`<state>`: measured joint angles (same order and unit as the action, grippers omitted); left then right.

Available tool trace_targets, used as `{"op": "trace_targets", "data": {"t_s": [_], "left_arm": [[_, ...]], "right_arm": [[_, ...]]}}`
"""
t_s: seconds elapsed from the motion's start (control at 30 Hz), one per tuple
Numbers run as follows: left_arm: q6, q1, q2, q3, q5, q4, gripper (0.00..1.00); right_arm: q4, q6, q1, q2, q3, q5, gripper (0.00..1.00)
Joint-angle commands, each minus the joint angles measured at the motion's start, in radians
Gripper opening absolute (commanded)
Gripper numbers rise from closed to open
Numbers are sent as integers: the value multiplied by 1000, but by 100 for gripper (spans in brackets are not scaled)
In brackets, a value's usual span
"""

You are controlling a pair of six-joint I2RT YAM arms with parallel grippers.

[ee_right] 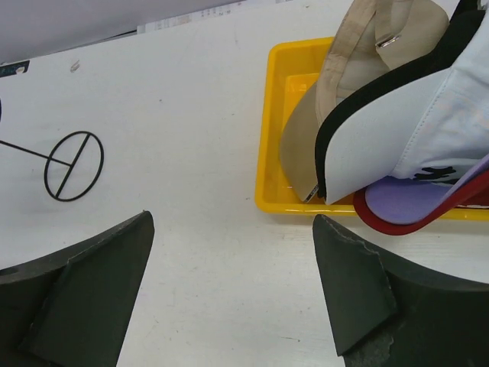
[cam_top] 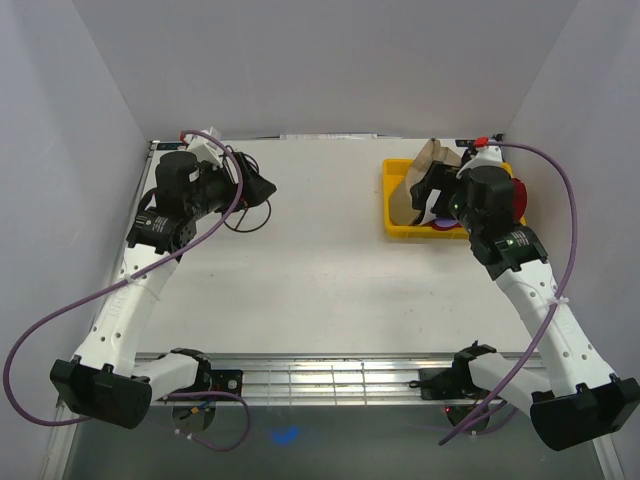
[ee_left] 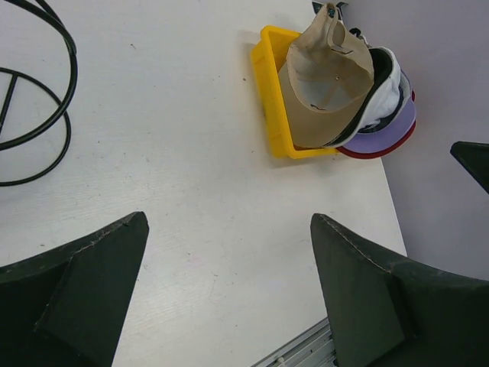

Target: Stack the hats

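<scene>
The hats lie nested in a pile that sits in a yellow tray (cam_top: 395, 205) at the back right. A tan cap (ee_right: 344, 84) is on the outside, then a black one (ee_right: 466, 34), a white one (ee_right: 412, 130), a purple brim (ee_right: 405, 200) and a red brim (ee_right: 390, 223) at the bottom. The left wrist view shows the same pile, tan cap (ee_left: 328, 84) facing me. My right gripper (ee_right: 233, 216) hangs open just in front of the tray, holding nothing. My left gripper (ee_left: 229, 218) is open and empty over bare table at the back left (cam_top: 262, 190).
A black wire ring stand (cam_top: 245, 215) lies on the table by the left gripper, also visible as wire stand (ee_right: 72, 164). White walls close in the back and both sides. A metal rail (cam_top: 330, 375) runs along the near edge between the arm bases.
</scene>
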<state>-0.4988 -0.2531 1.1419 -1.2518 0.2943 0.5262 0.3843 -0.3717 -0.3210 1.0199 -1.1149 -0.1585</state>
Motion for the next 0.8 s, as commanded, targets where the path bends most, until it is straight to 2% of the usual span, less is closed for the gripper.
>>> {"op": "trace_targets", "data": {"t_s": [0.0, 0.23, 0.4, 0.5, 0.63, 0.77], "left_arm": [[16, -5, -8, -28, 31, 14, 98], [11, -5, -4, -26, 46, 15, 98], [5, -5, -1, -17, 55, 12, 98], [-1, -5, 12, -11, 66, 9, 98], [3, -5, 25, -24, 78, 24, 98], [9, -5, 28, -31, 63, 46, 98]], "right_arm": [[-59, 28, 3, -30, 6, 14, 89], [-21, 63, 2, -9, -43, 56, 89], [48, 68, 2, 109, -124, 71, 91], [158, 92, -3, 287, -296, 47, 97], [324, 126, -3, 550, -714, -99, 100], [508, 149, -3, 774, -1041, -217, 100]]}}
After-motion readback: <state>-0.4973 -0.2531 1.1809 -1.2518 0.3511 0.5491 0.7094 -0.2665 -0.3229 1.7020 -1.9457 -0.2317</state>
